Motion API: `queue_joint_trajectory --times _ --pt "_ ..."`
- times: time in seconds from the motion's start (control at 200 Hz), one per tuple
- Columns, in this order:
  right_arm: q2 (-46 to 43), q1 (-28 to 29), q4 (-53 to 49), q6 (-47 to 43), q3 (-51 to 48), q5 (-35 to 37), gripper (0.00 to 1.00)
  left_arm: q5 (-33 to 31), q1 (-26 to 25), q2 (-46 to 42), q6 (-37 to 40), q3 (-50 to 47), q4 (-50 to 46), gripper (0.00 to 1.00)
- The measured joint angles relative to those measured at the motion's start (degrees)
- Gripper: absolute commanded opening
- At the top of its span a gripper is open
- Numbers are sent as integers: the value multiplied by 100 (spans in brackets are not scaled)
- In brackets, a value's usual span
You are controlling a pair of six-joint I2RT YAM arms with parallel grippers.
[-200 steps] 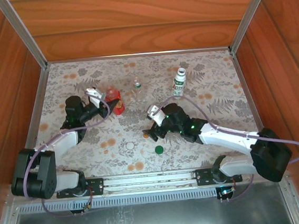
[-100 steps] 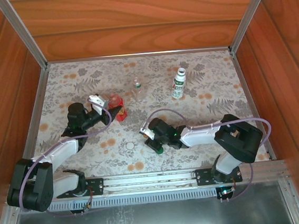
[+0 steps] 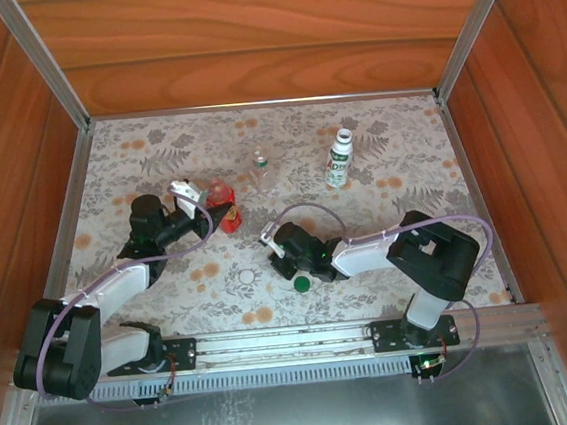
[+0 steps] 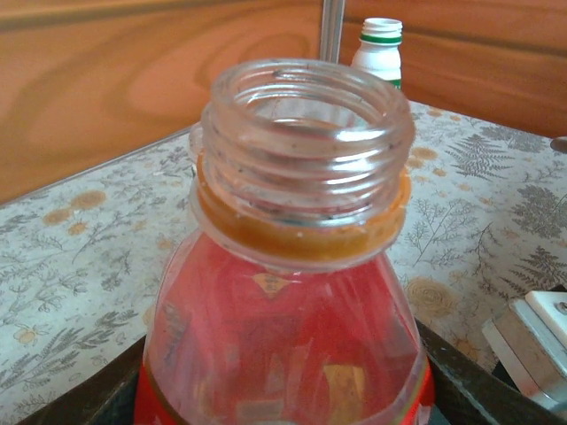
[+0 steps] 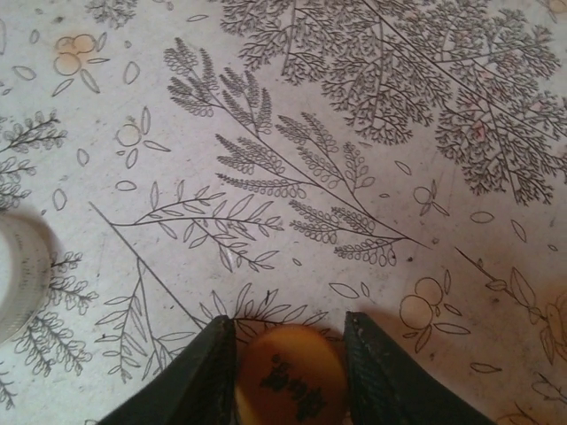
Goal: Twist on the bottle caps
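Table [image 3: 367,211]: floral cloth, wooden walls around.
Left gripper [image 3: 207,206]: I see it clamped on the red bottle [image 4: 283,301], upright, neck uncapped.
Clear bottle [image 3: 259,162]: standing mid-table.
Right gripper [image 5: 291,350]: pinching an orange cap [image 5: 291,382] lying on the cloth.
White bottle [image 3: 339,159]: upright, furthest right.

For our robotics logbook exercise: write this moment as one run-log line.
left gripper: shut on red bottle, neck uncapped | right gripper: shut on orange cap on table | green cap: loose nearby
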Motion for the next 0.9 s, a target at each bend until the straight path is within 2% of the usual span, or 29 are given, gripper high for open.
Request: queue_joint_trajectory --times 0.23,0.43,0.725,0.904 --pt "-59 -68 -33 332 -61 479 32 2 -149 0 24 31 -94 59" --pt "-466 -376 -310 728 -404 960 32 4 -437 15 26 63 -175 58" --pt "-1158 -1119 -957 1458 -844 1314 33 -131 -1523 551 -4 479 -186 58" --pt "-1473 -1491 -1189 1886 -1051 1353 35 -236 -1956 1045 -66 640 168 58"
